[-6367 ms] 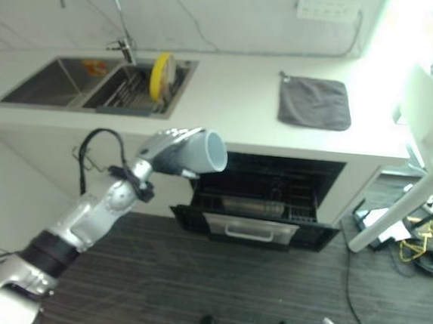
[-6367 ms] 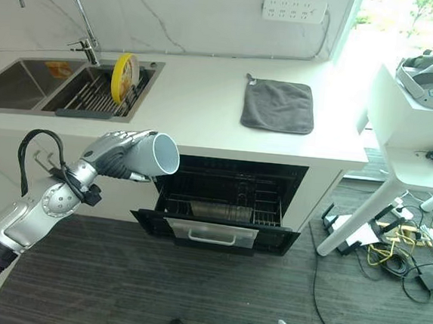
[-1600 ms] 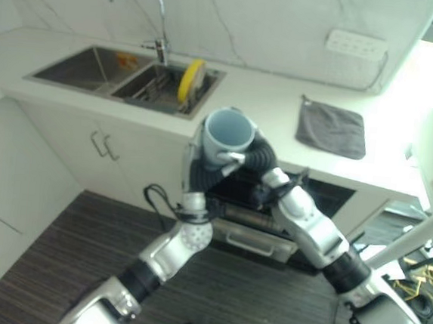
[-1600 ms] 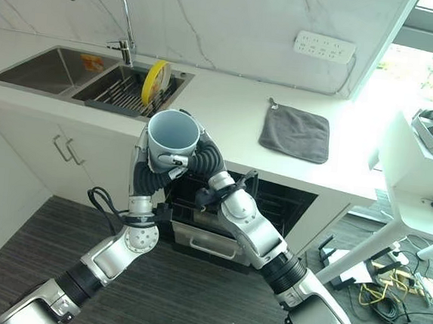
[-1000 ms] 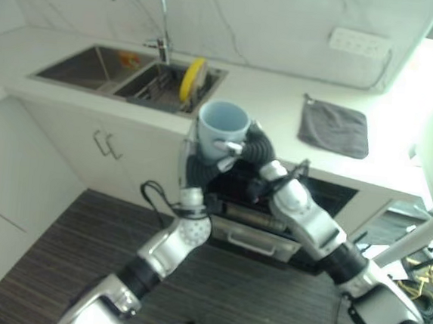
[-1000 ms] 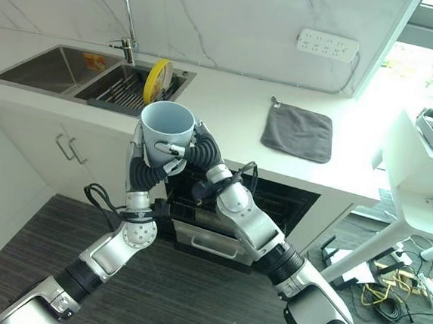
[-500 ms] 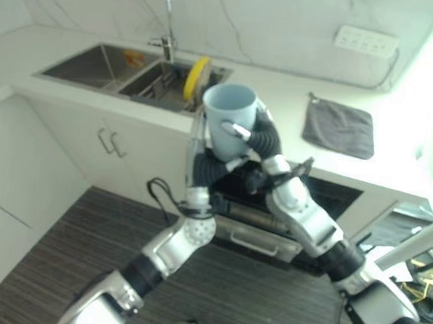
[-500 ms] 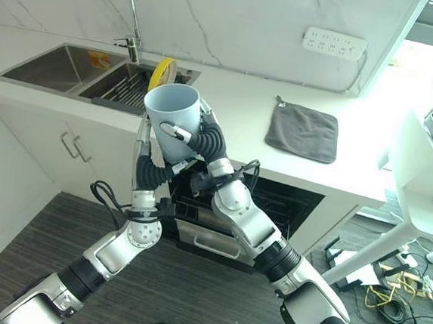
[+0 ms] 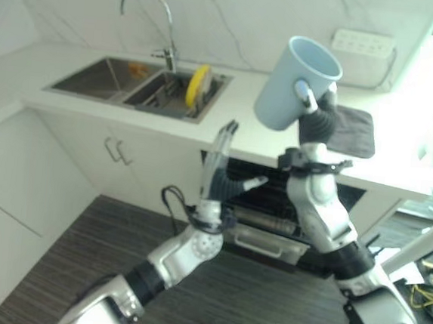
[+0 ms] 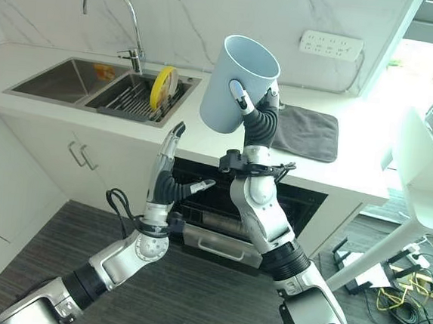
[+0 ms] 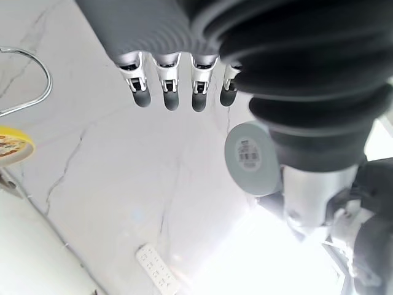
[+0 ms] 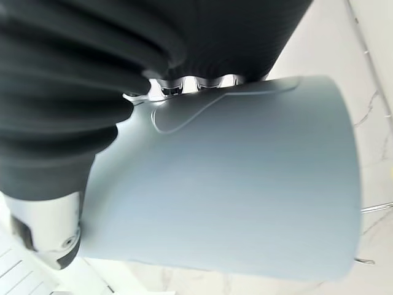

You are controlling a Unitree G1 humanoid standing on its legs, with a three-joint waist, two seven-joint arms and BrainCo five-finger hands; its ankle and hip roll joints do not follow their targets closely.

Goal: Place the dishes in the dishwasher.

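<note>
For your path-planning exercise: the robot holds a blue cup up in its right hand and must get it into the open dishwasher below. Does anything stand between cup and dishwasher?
Yes. The left hand, open with fingers straight, hangs in front of the dishwasher opening, below the blue cup held in the right hand. The counter edge also lies between them.

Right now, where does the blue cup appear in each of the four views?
Left eye: cup upper centre-right, in the right hand.
Right eye: cup top centre.
Left wrist: its base mid-right.
Right wrist: its wall close up.
Shared landmark: yellow plate in the sink.
</note>
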